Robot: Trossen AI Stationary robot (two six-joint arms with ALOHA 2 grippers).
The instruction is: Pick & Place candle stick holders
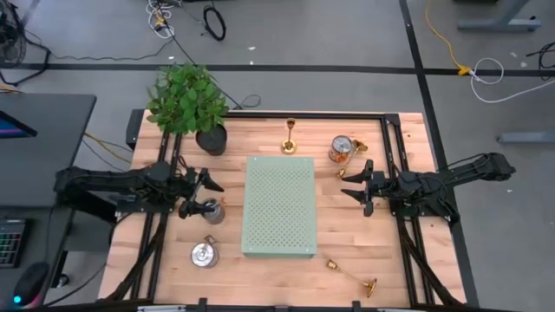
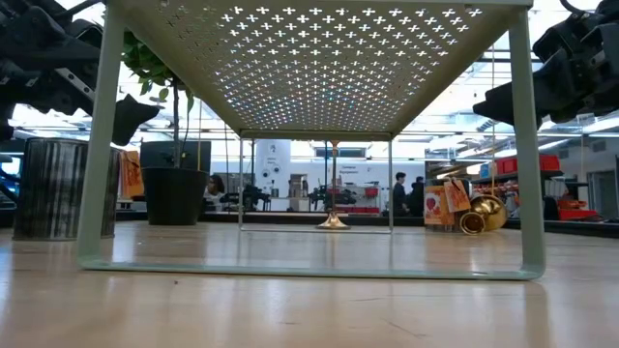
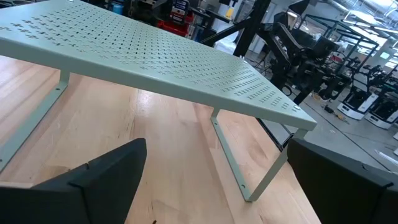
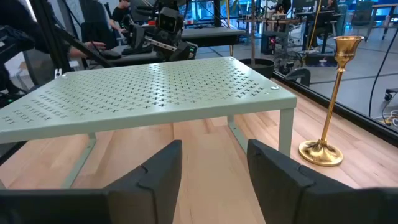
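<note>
1. High view looked straight down on the wooden surface [image 1: 277, 269], with a pale green perforated shelf [image 1: 278, 206] sitting in the middle.
2. The right end effector [image 1: 354, 184] hovered just off the shelf's right edge. Its fingers [image 4: 158, 171] were parted with a clear gap and nothing in between, touching nothing as far as I could see.
3. The left end effector [image 1: 211, 185] was on the other side of the shelf, fingers [image 3: 102, 177] spread wide and also empty. It sat right by a small dark metal cup [image 1: 212, 211], but I couldn't tell if they touched.
4. One candle stick holder [image 1: 290, 137] stood upright near the back edge, just behind the shelf. The right wrist view showed it nicely, brass and shiny, standing beside the shelf leg.
5. A second candle stick holder [image 1: 351, 276] lay on its side near the front right corner, well apart from both arms.
6. A third candle stick holder [image 2: 484, 215] lay tipped over just beside a red-and-white can [image 1: 341, 149] at back right, near the right end effector.
7. Also there: a potted plant [image 1: 188, 102] at back left and a round silver tin [image 1: 205, 254] at front left.
</note>
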